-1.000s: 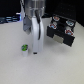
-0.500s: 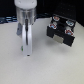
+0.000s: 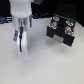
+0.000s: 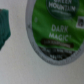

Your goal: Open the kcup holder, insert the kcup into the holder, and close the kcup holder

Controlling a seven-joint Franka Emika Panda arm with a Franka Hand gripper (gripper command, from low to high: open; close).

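Observation:
The kcup (image 4: 52,30) fills the wrist view from very close: a round green lid printed "Dark Magic" with a pale rim, lying on the white table. In the exterior view it is hidden behind my gripper (image 3: 21,49), which hangs low over the table at the exterior view's left, blurred. My fingers do not show clearly in either view. The kcup holder (image 3: 60,33) is a black box at the exterior view's right, well apart from my gripper, with round pod slots showing on its top tray (image 3: 61,22).
The white table (image 3: 47,62) spreads around both. A dark green blurred shape (image 4: 4,27) sits at the edge of the wrist view beside the kcup. A dark background runs along the table's far edge (image 3: 42,7).
My arm has moved toward the exterior view's left and down over the kcup. The kcup showed on the table a second ago and is now covered by my gripper.

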